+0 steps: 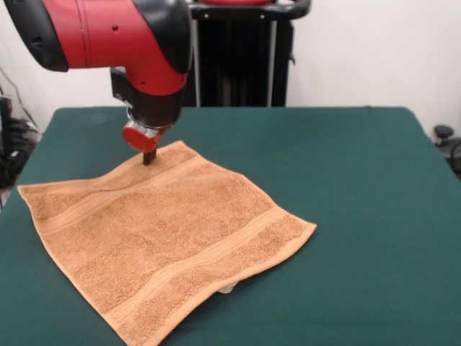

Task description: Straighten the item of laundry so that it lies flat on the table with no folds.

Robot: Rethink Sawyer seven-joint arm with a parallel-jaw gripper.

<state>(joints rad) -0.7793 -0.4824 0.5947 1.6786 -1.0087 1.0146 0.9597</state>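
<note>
The orange-tan towel (162, 234) lies spread out on the dark green table (346, 187), left of centre, turned like a diamond with two woven bands showing. A small white tag (226, 288) peeks from under its near right edge. The far corner of the towel rises slightly toward the gripper. My gripper (149, 156) comes down from the red and black arm onto that far corner and touches the cloth. Its dark tips look pressed together at the cloth.
The black pedestal (241, 58) stands at the table's far side. The red arm body (108, 36) hangs over the far left of the table. Dark objects sit off the table's right edge (445, 137).
</note>
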